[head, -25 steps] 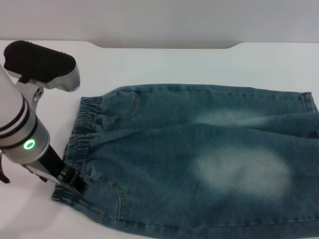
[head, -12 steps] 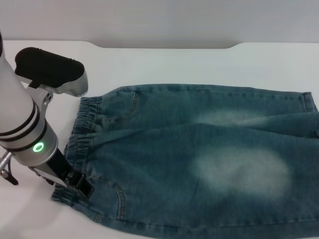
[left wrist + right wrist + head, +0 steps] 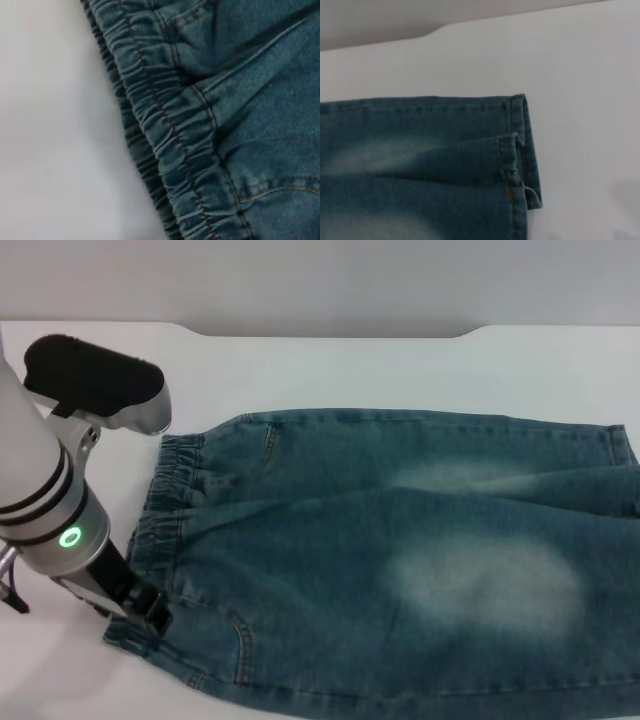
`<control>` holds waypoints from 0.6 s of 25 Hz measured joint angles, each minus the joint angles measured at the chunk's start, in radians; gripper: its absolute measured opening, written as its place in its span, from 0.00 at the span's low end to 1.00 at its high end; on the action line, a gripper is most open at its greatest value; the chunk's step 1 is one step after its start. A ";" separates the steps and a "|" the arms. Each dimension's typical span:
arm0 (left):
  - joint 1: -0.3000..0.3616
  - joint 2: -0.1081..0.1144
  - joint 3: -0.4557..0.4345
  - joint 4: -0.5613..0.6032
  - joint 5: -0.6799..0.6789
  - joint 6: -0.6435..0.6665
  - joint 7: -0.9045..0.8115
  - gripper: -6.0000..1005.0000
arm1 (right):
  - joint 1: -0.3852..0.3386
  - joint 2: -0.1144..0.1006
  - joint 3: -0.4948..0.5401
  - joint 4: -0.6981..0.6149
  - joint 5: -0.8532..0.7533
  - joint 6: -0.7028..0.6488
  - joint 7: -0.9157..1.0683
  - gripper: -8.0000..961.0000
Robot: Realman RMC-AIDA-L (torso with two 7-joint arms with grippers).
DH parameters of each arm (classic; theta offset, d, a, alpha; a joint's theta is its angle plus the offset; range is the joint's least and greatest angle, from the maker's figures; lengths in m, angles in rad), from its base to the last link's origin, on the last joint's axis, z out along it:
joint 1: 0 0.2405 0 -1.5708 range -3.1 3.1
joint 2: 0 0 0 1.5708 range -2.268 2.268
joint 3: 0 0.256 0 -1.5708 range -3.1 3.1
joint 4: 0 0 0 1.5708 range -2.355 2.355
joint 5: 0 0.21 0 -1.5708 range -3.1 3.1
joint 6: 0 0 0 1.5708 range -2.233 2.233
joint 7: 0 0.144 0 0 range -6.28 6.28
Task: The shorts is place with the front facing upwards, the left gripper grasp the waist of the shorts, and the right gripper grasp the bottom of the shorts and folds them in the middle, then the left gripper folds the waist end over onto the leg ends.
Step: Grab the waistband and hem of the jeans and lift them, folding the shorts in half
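Blue denim shorts [image 3: 400, 560] lie flat on the white table, doubled lengthwise, with the elastic waist [image 3: 165, 490] to the left and the leg hems [image 3: 620, 445] to the right. My left gripper [image 3: 150, 612] rests at the near corner of the waist, its black tip on the cloth. The left wrist view shows the gathered waistband [image 3: 170, 150] and part of the shorts' body beside bare table. In the right wrist view the stacked leg hems [image 3: 517, 150] lie rumpled. The right gripper is out of sight.
White table [image 3: 350, 370] extends behind and to the left of the shorts. Its back edge has a raised step [image 3: 330, 332]. The shorts run past the head view's right and lower edges.
My left arm swung slightly right, then eased back and down. Its tip stays at the near waist corner. The shorts have not shifted.
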State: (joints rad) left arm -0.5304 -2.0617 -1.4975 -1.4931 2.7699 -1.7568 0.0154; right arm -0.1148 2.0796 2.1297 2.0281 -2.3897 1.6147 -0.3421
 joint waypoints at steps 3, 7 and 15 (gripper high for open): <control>-0.001 0.000 0.009 0.022 -0.001 0.006 0.003 0.71 | 0.002 -0.001 0.028 -0.001 0.027 0.008 -0.004 0.84; -0.005 -0.001 0.020 0.036 -0.002 0.012 0.003 0.54 | 0.006 -0.001 0.035 -0.002 0.037 0.028 -0.007 0.83; -0.008 -0.002 0.025 0.055 -0.006 0.026 0.007 0.24 | 0.007 0.001 0.085 -0.006 0.100 0.044 -0.060 0.84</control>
State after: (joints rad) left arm -0.5381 -2.0634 -1.4726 -1.4382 2.7643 -1.7307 0.0225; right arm -0.1074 2.0803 2.2147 2.0218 -2.2896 1.6586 -0.4018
